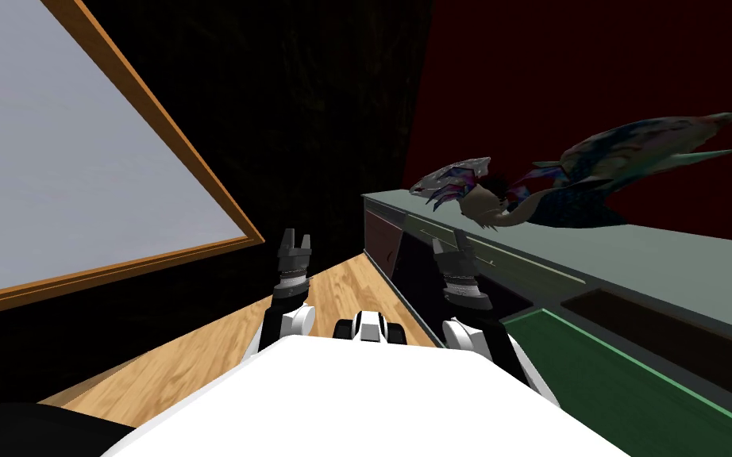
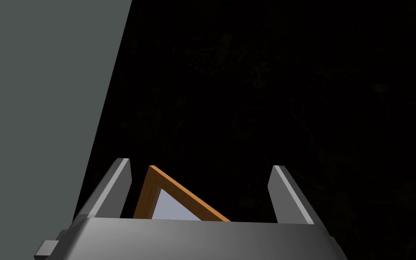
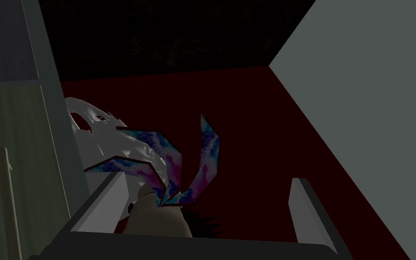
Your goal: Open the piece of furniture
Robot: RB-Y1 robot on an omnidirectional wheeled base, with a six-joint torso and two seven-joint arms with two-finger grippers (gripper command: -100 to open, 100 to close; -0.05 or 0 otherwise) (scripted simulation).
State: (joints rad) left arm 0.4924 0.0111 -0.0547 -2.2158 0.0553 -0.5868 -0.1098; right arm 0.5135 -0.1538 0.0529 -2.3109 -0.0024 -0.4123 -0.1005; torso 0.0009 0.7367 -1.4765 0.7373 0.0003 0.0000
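The cabinet (image 1: 674, 270) stands on my right, a figurine (image 1: 563, 174) on top. The right gripper (image 1: 442, 247), fingers apart, hovers at its front; the left gripper (image 1: 294, 238), also apart, hangs clear. I'd centre the 2 fingers around the handle (image 3: 5, 180), then pull straight.

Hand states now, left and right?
Left hand: open, holding nothing.
Right hand: open, holding nothing.
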